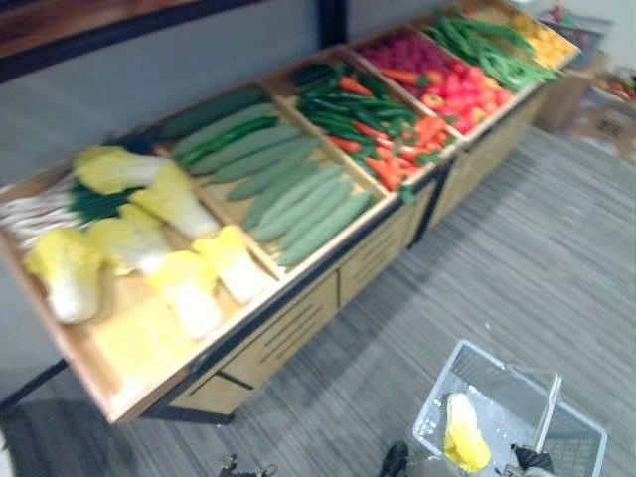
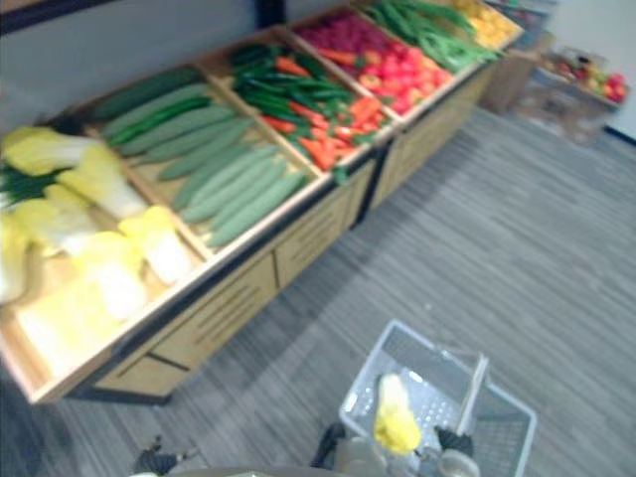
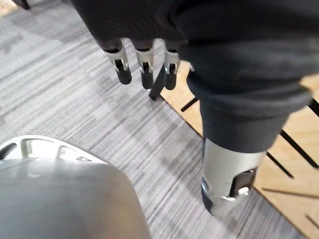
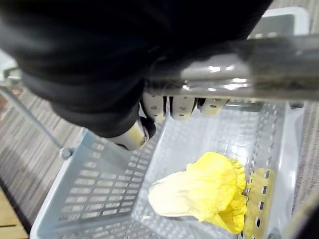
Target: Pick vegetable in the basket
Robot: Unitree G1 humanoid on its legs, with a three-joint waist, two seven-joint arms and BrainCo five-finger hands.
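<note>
The cabbage (image 1: 465,432) lies in the basket (image 1: 579,437), pale stalk and yellow leaves, against one side wall. The basket hangs above the grey floor (image 1: 517,268), apart from the stand (image 1: 298,328).

The head views give the layout. The wooden stand runs back along the wall in bins: more cabbages (image 1: 149,248) nearest, then cucumbers (image 1: 288,189), carrots (image 1: 397,149) mixed with green pods, and tomatoes (image 1: 467,89) further on. The basket hangs low at the robot's right with its handle (image 1: 549,397) raised.

The right wrist view adds what those views are too far off to show. The right hand (image 4: 182,105) is curled round the silver handle bar, fingers wrapped over it, gripping it. The cabbage rests below on the perforated bottom, its leafy end against the wall. The hand does not touch the cabbage.

The left wrist view shows the left hand (image 3: 146,69) hanging over the floor just beside the stand's lower panel. Its fingers are straight and relaxed, the thumb is apart, and it holds nothing.
</note>
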